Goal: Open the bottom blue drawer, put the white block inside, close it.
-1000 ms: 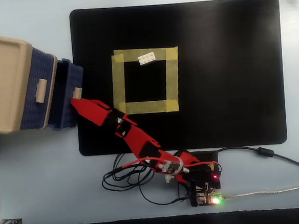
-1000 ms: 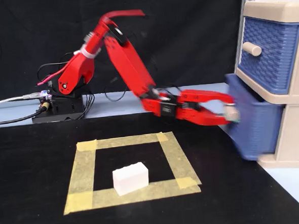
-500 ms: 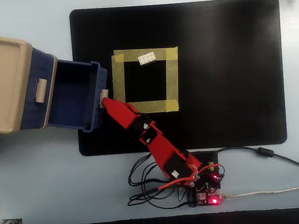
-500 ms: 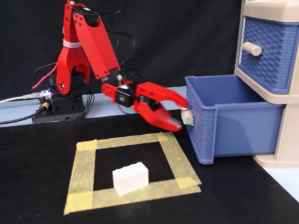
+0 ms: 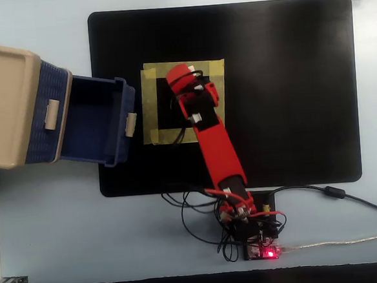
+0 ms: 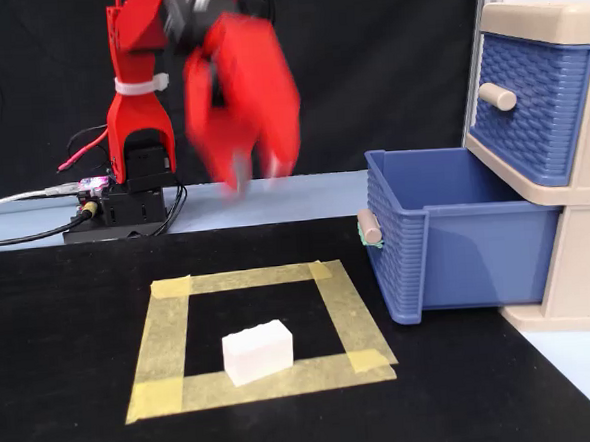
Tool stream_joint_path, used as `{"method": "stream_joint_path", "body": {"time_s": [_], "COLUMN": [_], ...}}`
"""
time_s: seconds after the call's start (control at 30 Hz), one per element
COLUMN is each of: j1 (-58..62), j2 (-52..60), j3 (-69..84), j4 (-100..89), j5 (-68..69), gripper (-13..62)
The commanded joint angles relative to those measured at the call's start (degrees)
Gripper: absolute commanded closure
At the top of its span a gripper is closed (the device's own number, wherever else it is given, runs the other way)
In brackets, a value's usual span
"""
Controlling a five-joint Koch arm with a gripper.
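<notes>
A red hobby robot arm (image 5: 215, 146) stands at the edge of a black mat (image 5: 287, 76) on a pale blue worktop (image 5: 52, 229). In the fixed view, a white block (image 6: 257, 351), a small studded toy brick, lies inside a square outlined in yellow masking tape (image 6: 335, 304). It sits near the front strip of tape, untouched, with nothing around it.

To the right in the fixed view stands a beige cabinet (image 6: 578, 264) with two dark blue woven-texture drawers. The bottom blue drawer (image 6: 447, 242) is pulled fully out and looks empty, its small beige handle (image 6: 372, 228) facing the tape square. The upper blue drawer (image 6: 528, 107) is closed.

The brick looks light and rigid, likely hard plastic with smooth sides that could slip under a loose pinch. Its two long flat sides seem the best place to take hold, with the fingers closing across the narrow width.

The arm reaches forward from its base, and in the overhead view it covers the block. The end effector (image 6: 252, 169) hangs well above the block, pointing down, its two red fingers (image 6: 218, 136) spread to a moderate gap and holding nothing. It appears motion-blurred in the fixed view.
</notes>
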Motion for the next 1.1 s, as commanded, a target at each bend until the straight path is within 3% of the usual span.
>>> {"method": "stream_joint_path", "body": {"time_s": [0.0,0.27,0.67,0.77,0.83,0.87,0.97,1.07], "j1": [0.09,0.35,0.35,0.26,0.35,0.53,1.14,0.53], "j2": [-10.02,-31.11,-38.06,-40.25,-40.34,-40.17,-36.91,-25.14], "j3": [-12.48,-36.39,-37.00,-37.09,-37.09,-37.35,-37.71,-37.62], "j4": [6.86,7.47,8.79,8.79,10.46,11.87,15.29,20.21], "j5": [-1.23,-4.92,-4.57,-4.48,-4.66,-4.22,-3.52,-2.64], "gripper": [15.4,15.3,16.3,26.7,53.8,58.2,57.2,57.2]}}
